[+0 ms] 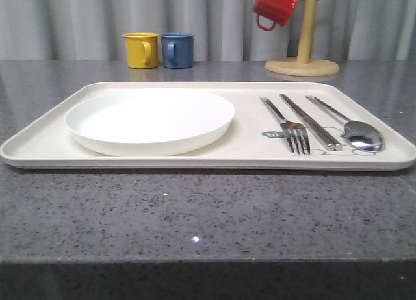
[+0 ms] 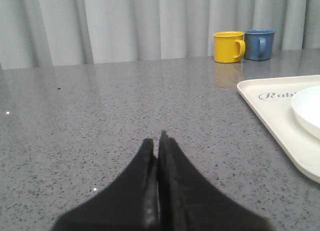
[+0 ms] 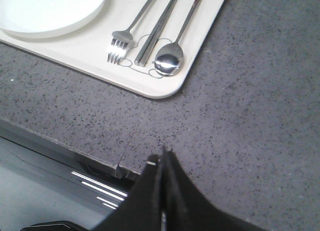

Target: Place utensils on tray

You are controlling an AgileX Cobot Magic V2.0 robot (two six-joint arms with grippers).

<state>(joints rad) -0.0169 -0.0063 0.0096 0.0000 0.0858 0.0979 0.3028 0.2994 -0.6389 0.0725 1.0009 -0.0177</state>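
Grey speckled surface (image 1: 195, 215); fork (image 1: 290, 126), chopsticks (image 1: 311, 121), spoon (image 1: 354, 128) already on tray (image 1: 39, 144). Left end effector (image 2: 156, 141) and right end effector (image 3: 163, 156) closed, empty; best kept clear.

Grey speckled stone countertop (image 1: 195, 215) carried everything; the cream tray (image 1: 39, 144) lay flat on it across most of its width, near the front edge. Far left of centre, a yellow mug (image 1: 141, 50) and a blue mug (image 1: 177, 50) stood upright on the counter just beside each other, handles facing right, well behind the tray. Far right, the round wooden base of a mug stand (image 1: 301, 67) sat on the counter behind the tray's right end, and the near counter strip in front of the tray was bare speckled stone.
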